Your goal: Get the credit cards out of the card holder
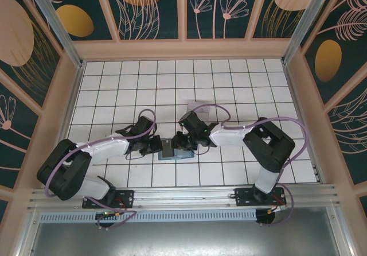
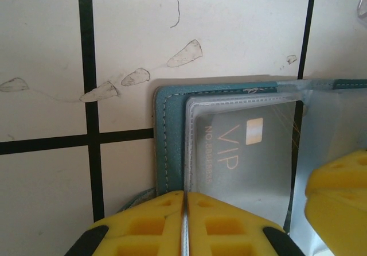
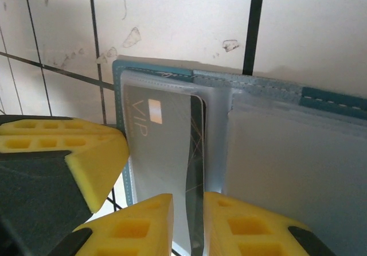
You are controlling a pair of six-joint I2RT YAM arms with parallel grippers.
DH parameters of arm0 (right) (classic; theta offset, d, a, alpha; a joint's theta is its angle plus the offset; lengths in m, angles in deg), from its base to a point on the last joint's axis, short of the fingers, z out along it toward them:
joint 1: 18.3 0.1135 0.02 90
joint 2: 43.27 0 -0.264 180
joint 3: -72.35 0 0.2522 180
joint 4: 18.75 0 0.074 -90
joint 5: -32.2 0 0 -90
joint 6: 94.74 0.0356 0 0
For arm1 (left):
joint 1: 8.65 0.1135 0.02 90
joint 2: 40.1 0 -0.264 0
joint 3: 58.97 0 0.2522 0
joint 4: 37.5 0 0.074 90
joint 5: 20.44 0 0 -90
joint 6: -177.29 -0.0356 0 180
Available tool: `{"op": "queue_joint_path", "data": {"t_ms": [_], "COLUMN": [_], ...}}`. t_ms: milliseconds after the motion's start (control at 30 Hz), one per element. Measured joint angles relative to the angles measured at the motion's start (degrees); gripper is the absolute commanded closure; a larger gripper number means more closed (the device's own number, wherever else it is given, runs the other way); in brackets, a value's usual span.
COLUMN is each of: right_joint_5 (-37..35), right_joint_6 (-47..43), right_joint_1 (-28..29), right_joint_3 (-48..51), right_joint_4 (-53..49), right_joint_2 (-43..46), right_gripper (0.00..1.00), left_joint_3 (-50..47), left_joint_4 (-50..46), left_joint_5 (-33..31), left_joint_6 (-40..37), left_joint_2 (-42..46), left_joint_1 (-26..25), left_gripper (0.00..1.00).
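The teal card holder (image 1: 172, 151) lies open on the tiles between both grippers. My left gripper (image 2: 184, 221) is shut on the near edge of its clear inner sleeve, beside the teal border (image 2: 169, 141). Inside that sleeve sits a dark card (image 2: 246, 152) with gold VIP lettering and a chip. My right gripper (image 3: 188, 227) stands narrowly open over that card (image 3: 166, 147), whose dark, slightly bowed edge shows in the gap. The holder's right half (image 3: 327, 98) shows a whitish sleeve panel; I cannot tell whether a pale card is in it.
A clear plastic tray (image 1: 198, 107) lies on the tiles just behind the right gripper (image 1: 184, 141). The left gripper (image 1: 156, 146) has one yellow finger (image 3: 63, 158) close beside the right one's. Wooden walls ring the white tiled floor (image 1: 241, 84).
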Motion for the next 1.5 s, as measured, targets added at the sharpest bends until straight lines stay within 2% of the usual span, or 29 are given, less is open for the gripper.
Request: {"op": "queue_joint_path", "data": {"t_ms": [800, 1167, 1400, 1500], "right_joint_5": [-1.36, -0.13, 0.07, -0.02], "right_joint_6": [-1.97, -1.70, -1.44, -1.49], "right_joint_1": [0.00, -0.02, -0.17, -0.20], "right_joint_3": [-2.01, -2.25, -2.23, -2.23], "right_joint_4": [-2.93, -2.16, -2.19, -2.34], "right_joint_2": [-1.77, -2.47, -2.56, -2.56], "right_gripper": [0.86, 0.83, 0.94, 0.95], "left_joint_3": [0.22, 0.61, 0.66, 0.66], "left_joint_4": [0.20, 0.04, -0.02, -0.04], "left_joint_5": [0.63, 0.87, 0.85, 0.83], "left_joint_6": [-0.20, -0.42, -0.44, -0.59], "left_joint_2": [-0.63, -1.07, -1.14, -1.14], "left_joint_1": [0.26, 0.33, 0.33, 0.33], "left_gripper": [0.89, 0.89, 0.89, 0.89]}}
